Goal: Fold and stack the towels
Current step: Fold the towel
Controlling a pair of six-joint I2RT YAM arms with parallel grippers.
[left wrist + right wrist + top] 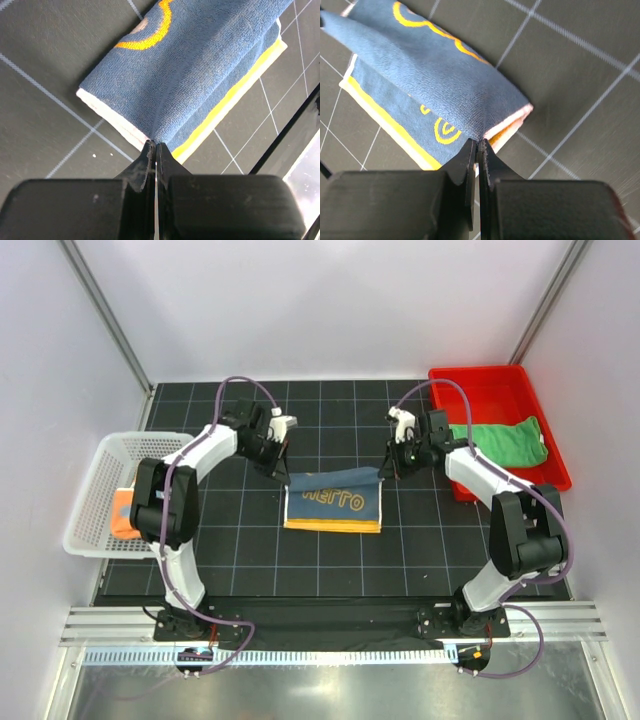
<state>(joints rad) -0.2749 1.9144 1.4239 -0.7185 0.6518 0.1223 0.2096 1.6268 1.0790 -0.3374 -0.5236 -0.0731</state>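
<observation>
A dark blue and yellow towel (pixel 334 502) with yellow letters lies half folded at the mat's middle. My left gripper (pixel 277 471) is shut on its far left corner, which shows in the left wrist view (pixel 154 144) with the towel (pixel 190 75) hanging from the tips. My right gripper (pixel 387 470) is shut on its far right corner, and in the right wrist view (pixel 479 143) the towel (pixel 435 80) folds over its yellow-edged lower layer. A green towel (pixel 503 440) lies in the red bin. A pale orange-patched towel (pixel 124 513) lies in the white basket.
A red bin (pixel 497 380) stands at the right, partly off the mat. A white mesh basket (pixel 100 480) stands at the left edge. The black gridded mat (pixel 240 550) covers the table. White walls and frame posts enclose the back and sides.
</observation>
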